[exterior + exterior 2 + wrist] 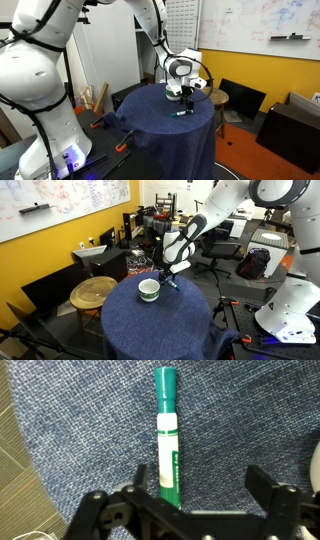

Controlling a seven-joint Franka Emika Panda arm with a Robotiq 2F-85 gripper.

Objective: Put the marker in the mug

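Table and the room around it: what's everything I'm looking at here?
marker: one, teal-green with a white label, lying on the cloth
mug: one, white with a green band, on the table near the pincer
table: one, round, draped in dark blue cloth
stool: one, wooden, beside the table
whiteboard: one, white, in the background
robot arm: one, white, reaching over the table
pincer: one, black, open, its fingers either side of the marker
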